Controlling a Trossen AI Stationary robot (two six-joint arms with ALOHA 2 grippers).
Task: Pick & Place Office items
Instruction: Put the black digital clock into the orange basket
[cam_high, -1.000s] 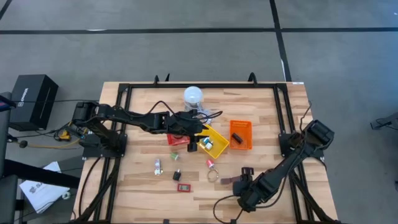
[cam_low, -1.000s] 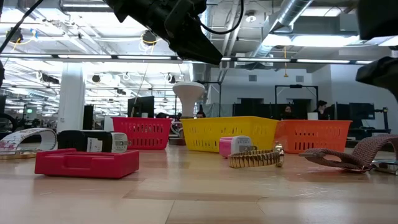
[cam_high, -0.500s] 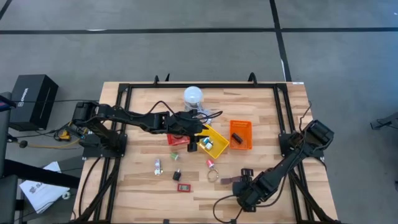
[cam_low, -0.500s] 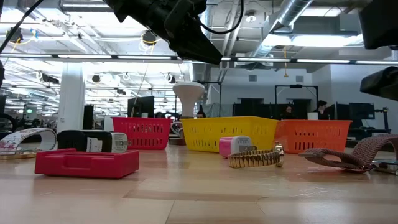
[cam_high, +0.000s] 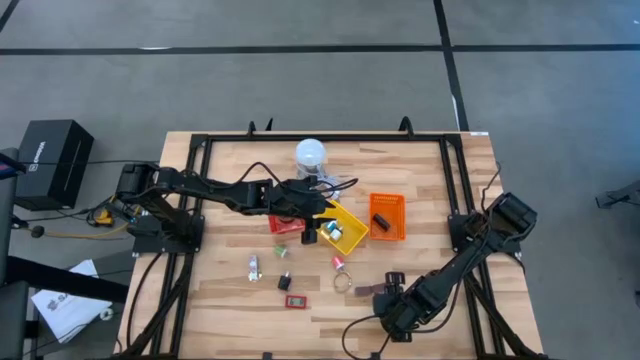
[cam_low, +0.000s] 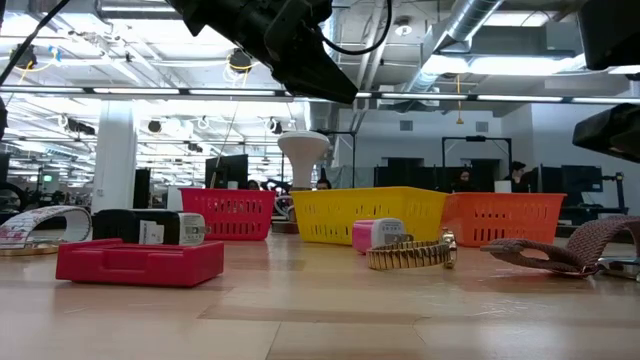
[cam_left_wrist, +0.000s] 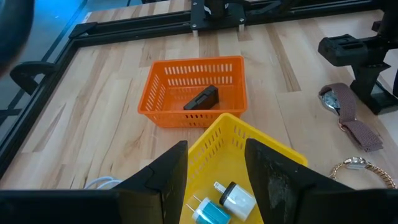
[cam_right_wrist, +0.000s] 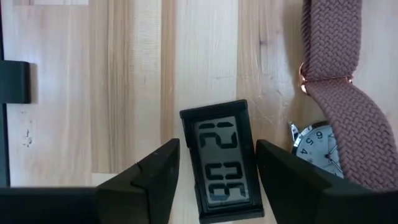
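Observation:
A black digital clock (cam_right_wrist: 221, 163) lies face up on the wooden table, next to a watch with a brown braided strap (cam_right_wrist: 333, 81). My right gripper (cam_right_wrist: 217, 149) points down over the clock. It is open, with one finger on each side of the clock and a gap showing on both sides. In the high view it stands at the table's near right (cam_high: 392, 290). My left gripper (cam_left_wrist: 214, 149) hangs open over the yellow tray (cam_left_wrist: 230, 140), which holds a white plug (cam_left_wrist: 235, 198) and a blue piece (cam_left_wrist: 208, 214). Nothing is between its fingers.
An orange tray (cam_high: 387, 216) holds a dark bar (cam_left_wrist: 202, 98). A red tray (cam_high: 285, 224) stands beneath my left wrist and a white cylinder (cam_high: 311, 153) behind my left gripper. A gold watch band (cam_low: 412, 254), a pink piece (cam_low: 378, 234), a red case (cam_low: 140, 262) and small pieces lie loose on the near table.

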